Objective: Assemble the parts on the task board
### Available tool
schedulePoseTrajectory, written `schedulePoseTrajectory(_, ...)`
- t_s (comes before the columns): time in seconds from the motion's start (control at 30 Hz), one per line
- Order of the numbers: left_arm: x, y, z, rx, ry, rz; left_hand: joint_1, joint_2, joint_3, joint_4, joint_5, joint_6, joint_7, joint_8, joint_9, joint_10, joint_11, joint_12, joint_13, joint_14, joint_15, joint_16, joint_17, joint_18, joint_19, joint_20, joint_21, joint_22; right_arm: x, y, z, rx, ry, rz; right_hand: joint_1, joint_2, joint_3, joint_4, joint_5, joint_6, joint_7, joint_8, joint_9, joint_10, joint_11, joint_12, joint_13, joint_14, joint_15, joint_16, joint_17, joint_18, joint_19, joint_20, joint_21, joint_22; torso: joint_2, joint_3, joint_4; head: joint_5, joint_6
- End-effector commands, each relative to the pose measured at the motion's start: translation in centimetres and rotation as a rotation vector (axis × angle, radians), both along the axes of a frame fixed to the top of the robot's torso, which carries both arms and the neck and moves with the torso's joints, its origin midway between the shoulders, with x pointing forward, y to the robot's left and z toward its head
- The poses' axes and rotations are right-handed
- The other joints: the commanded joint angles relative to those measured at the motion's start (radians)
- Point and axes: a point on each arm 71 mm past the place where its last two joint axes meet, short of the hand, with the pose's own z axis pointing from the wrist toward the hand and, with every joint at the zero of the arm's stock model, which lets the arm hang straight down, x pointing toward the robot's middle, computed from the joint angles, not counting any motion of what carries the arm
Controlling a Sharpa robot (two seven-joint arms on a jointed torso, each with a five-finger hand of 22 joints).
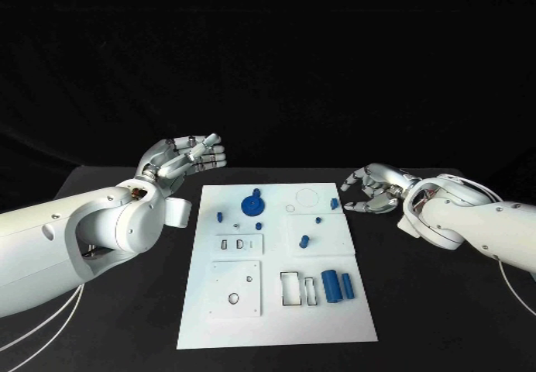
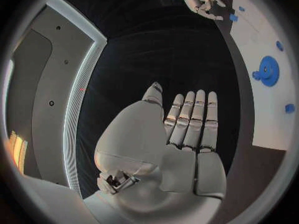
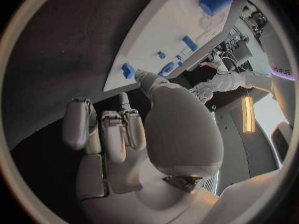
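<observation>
At the middle of the black surface [image 1: 111, 341] lies the task board [image 1: 273, 322], a white plate running lengthwise away from me, and both my hands flank its far end without touching it. My left hand [image 1: 184, 161] hangs off the board's far left corner, at about ten o'clock from the board's middle, fingers straight and side by side, palm bare, grasping nothing. My right hand [image 1: 374, 188] sits just off the right edge at about two o'clock, fingers loosely curled yet apart, also holding nothing.

The parts are all on the board. A round blue disc [image 1: 255, 204] sits near the far end, at twelve o'clock from the centre, with several small blue pegs around it; one small peg [image 1: 334, 204] stands close to the right edge, nearest my right hand. Two blue cylinders [image 1: 338, 285] lie side by side toward four o'clock, next to open rectangular slots.

I judge that no part is picked up yet, so the step in hand is the approach to a first piece. The next move seems to call for my right hand to come in over the edge, close on that near peg, and keep it upright for seating. The peg looks tiny against my fingers, so a careful pinch is needed.
</observation>
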Motion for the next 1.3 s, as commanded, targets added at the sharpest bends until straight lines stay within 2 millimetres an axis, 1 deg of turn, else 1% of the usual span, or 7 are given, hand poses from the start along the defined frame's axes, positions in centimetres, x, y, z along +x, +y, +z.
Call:
schedulePoseTrajectory(0.03, 0.0, -0.3, 0.1, -0.009, -0.009, -0.023, 0.009, -0.004, -0.006, 0.001, 0.002, -0.004, 0.036, 0.004, 0.001, 0.002, 0.005, -0.006, -0.001, -0.009, 0.002, -0.006, 0.001, 0.003, -0.005, 0.000, -0.004, -0.002, 0.2, 0.4, -0.4, -0.005, 0.006, 0.024, 0.010, 0.004, -0.007, -0.001, -0.005, -0.010, 0.002, -0.006, -0.002, 0.000, -0.001, 0.000, 0.119, 0.104, -0.003, 0.004, 0.263, 0.004, 0.000, -0.008, 0.001, 0.007, 0.001, 0.0002, -0.0006, 0.002, -0.003)
schedulePoseTrajectory(0.2, 0.0, -0.3, 0.1, -0.009, -0.010, -0.024, 0.009, -0.004, -0.006, 0.001, 0.002, -0.004, 0.036, 0.004, 0.001, 0.002, 0.005, -0.006, -0.001, -0.009, 0.002, -0.006, 0.001, 0.003, -0.005, 0.000, -0.004, -0.002, 0.6, 0.8, -1.0, -0.005, 0.007, 0.014, 0.014, 0.010, -0.013, 0.000, -0.003, -0.012, 0.007, -0.007, -0.003, 0.002, 0.004, 0.001, 0.120, 0.104, 0.001, 0.004, 0.263, 0.002, 0.003, -0.006, 0.003, 0.010, 0.001, -0.0017, 0.0003, 0.003, -0.006)
schedulePoseTrajectory(0.33, 0.0, -0.3, 0.1, -0.009, -0.009, -0.024, 0.009, -0.004, -0.006, 0.001, 0.002, -0.004, 0.036, 0.004, 0.001, 0.002, 0.005, -0.006, -0.001, -0.009, 0.002, -0.006, 0.001, 0.003, -0.005, 0.000, -0.004, -0.002, 0.8, 1.1, -1.3, -0.004, 0.008, 0.009, 0.017, 0.016, -0.014, 0.000, -0.001, -0.010, 0.009, -0.005, -0.004, 0.003, 0.006, 0.002, 0.122, 0.104, 0.003, 0.004, 0.263, 0.002, 0.004, -0.005, 0.005, 0.012, 0.001, -0.0006, 0.0005, 0.003, -0.010)
schedulePoseTrajectory(0.57, 0.0, -0.2, 0.1, -0.009, -0.009, -0.024, 0.009, -0.004, -0.006, 0.001, 0.002, -0.004, 0.036, 0.004, 0.001, 0.002, 0.005, -0.006, -0.001, -0.009, 0.002, -0.006, 0.001, 0.003, -0.005, 0.000, -0.004, -0.002, 1.0, 1.6, -1.8, -0.006, 0.015, 0.006, 0.027, 0.028, -0.009, -0.002, 0.003, 0.007, 0.013, 0.003, -0.004, 0.007, 0.010, 0.006, 0.126, 0.104, 0.007, 0.004, 0.263, 0.001, 0.008, -0.001, 0.008, 0.016, 0.000, -0.0012, -0.0022, 0.007, -0.016)
schedulePoseTrajectory(0.77, 0.0, -0.2, 0.1, -0.009, -0.009, -0.023, 0.009, -0.004, -0.006, 0.001, 0.002, -0.004, 0.036, 0.004, 0.001, 0.002, 0.005, -0.006, -0.001, -0.009, 0.002, -0.006, 0.001, 0.003, -0.005, 0.000, -0.004, -0.002, 1.2, 1.9, -2.1, -0.010, 0.017, 0.007, 0.034, 0.036, 0.003, -0.005, 0.009, 0.033, 0.016, 0.013, -0.004, 0.011, 0.013, 0.009, 0.130, 0.104, 0.010, 0.004, 0.263, 0.000, 0.012, 0.002, 0.012, 0.021, 0.000, -0.0006, -0.0014, 0.006, -0.018)
schedulePoseTrajectory(1.03, 0.0, -0.2, 0.1, -0.009, -0.009, -0.024, 0.009, -0.004, -0.006, 0.001, 0.002, -0.004, 0.036, 0.004, 0.001, 0.002, 0.005, -0.006, -0.001, -0.009, 0.002, -0.006, 0.001, 0.003, -0.005, 0.000, -0.004, -0.002, 1.3, 2.2, -2.3, -0.010, 0.019, 0.009, 0.035, 0.046, 0.027, -0.006, 0.012, 0.083, 0.009, 0.024, -0.002, 0.017, 0.007, 0.015, 0.137, 0.104, 0.006, 0.004, 0.263, -0.001, 0.015, 0.001, 0.015, 0.027, -0.001, -0.0007, -0.0010, 0.006, -0.021)
schedulePoseTrajectory(1.3, 0.0, -0.2, 0.1, -0.009, -0.008, -0.024, 0.011, -0.005, -0.008, 0.001, 0.003, -0.005, 0.036, 0.005, 0.002, 0.003, 0.005, -0.007, -0.001, -0.009, 0.002, -0.006, 0.002, 0.003, -0.007, 0.000, -0.005, -0.003, 1.4, 2.5, -2.4, -0.012, 0.021, 0.011, 0.035, 0.047, 0.030, -0.007, 0.012, 0.088, 0.008, 0.025, -0.002, 0.018, 0.006, 0.016, 0.138, 0.104, 0.006, 0.004, 0.263, -0.001, 0.015, 0.001, 0.015, 0.028, -0.001, -0.0006, -0.0012, 0.007, -0.022)
